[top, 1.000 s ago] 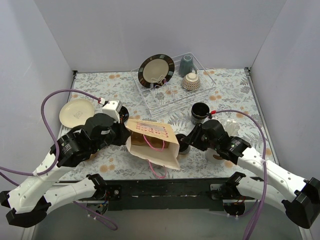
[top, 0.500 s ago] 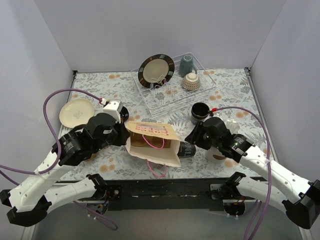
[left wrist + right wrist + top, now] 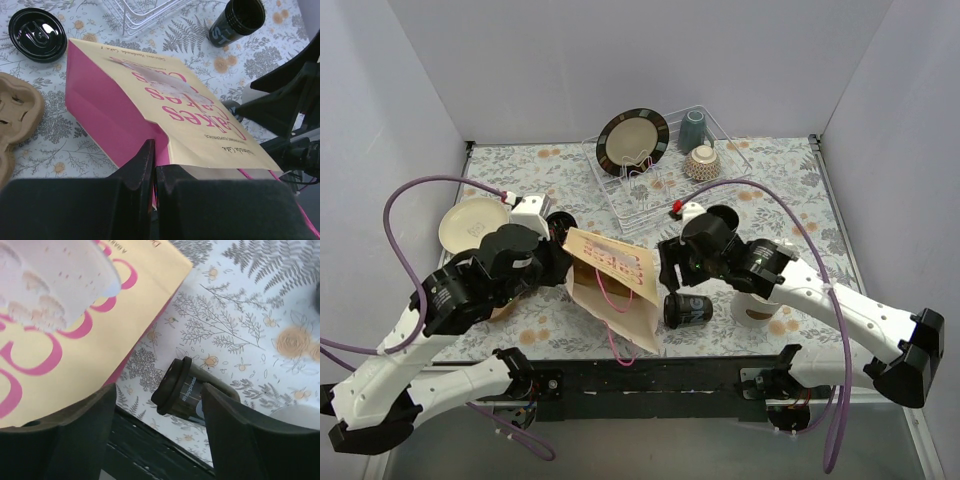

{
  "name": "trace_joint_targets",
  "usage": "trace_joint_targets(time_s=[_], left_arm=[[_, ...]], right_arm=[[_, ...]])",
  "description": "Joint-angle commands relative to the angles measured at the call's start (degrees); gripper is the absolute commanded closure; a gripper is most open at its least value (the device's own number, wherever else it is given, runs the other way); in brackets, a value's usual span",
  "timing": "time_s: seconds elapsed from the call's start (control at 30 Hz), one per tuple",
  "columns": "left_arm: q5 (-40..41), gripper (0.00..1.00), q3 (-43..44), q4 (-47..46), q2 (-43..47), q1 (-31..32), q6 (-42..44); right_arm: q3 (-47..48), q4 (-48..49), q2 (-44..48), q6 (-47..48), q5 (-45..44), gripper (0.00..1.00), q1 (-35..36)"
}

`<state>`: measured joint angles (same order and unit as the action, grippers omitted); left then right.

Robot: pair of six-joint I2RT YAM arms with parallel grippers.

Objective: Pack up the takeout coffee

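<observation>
Cup (image 3: 687,309) with lid on, tipped on its side on table (image 3: 790,190) near front edge, just beside paper bag (image 3: 610,280) and outside it. Right gripper (image 3: 157,390) poised above that cup, fingers spread wide to either side, gripping nothing. Left gripper (image 3: 154,150) pinched tight on rim of bag, bag slanting across table. Second cup (image 3: 720,225), lidless, upright farther back near dish rack (image 3: 660,190). Loose lid (image 3: 37,32) flat on table behind bag, close to cardboard carrier (image 3: 15,120).
</observation>
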<state>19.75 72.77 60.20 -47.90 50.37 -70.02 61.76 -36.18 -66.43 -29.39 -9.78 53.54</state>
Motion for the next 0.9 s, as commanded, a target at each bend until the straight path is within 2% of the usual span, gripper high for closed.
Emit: trace_joint_targets(time_s=[0.0, 0.07, 0.13, 0.17, 0.33, 0.47, 0.57, 0.67, 0.77, 0.87], left_arm=[[0.2, 1.0, 1.8, -0.2, 4.7, -0.3, -0.7], [-0.5, 1.0, 1.8, 0.2, 5.9, -0.3, -0.4], [-2.9, 1.0, 2.5, 1.0, 6.3, -0.2, 0.6], [-3.9, 1.0, 2.7, 1.6, 6.3, -0.2, 1.1], [-6.6, 1.0, 3.3, 1.7, 8.2, -0.2, 2.0], [-7.6, 1.0, 3.3, 1.4, 9.4, -0.2, 2.0], [-7.9, 1.0, 3.8, 2.1, 10.2, -0.2, 2.5], [-7.8, 1.0, 4.1, 3.0, 10.5, -0.3, 3.2], [-7.9, 1.0, 4.2, 3.5, 10.6, -0.3, 3.5], [-7.9, 1.0, 4.4, 3.3, 10.5, -0.3, 3.6]], right_arm=[[4.8, -4.5, -1.9, 19.6, -2.2, 0.2, 3.6], [5.1, -5.6, -1.9, 25.5, -1.8, 0.19, 3.5], [5.9, -7.0, -1.9, 29.2, 3.8, 0.18, 3.5], [9.1, -8.6, -2.7, 30.0, 3.8, 0.19, 3.5], [17.1, -25.6, -14.5, 14.5, 3.1, 0.25, 4.2], [16.6, -25.3, -17.8, 7.1, 2.0, 0.29, 8.7], [17.8, -23.9, -18.6, 3.1, 0.0, 0.34, 9.0], [21.8, -27.4, -21.4, -0.1, -5.5, 0.35, 8.9], [24.4, -28.1, -24.8, -2.1, -8.2, 0.34, 8.8], [24.5, -27.0, -27.2, -3.0, -6.6, 0.3, 8.8]])
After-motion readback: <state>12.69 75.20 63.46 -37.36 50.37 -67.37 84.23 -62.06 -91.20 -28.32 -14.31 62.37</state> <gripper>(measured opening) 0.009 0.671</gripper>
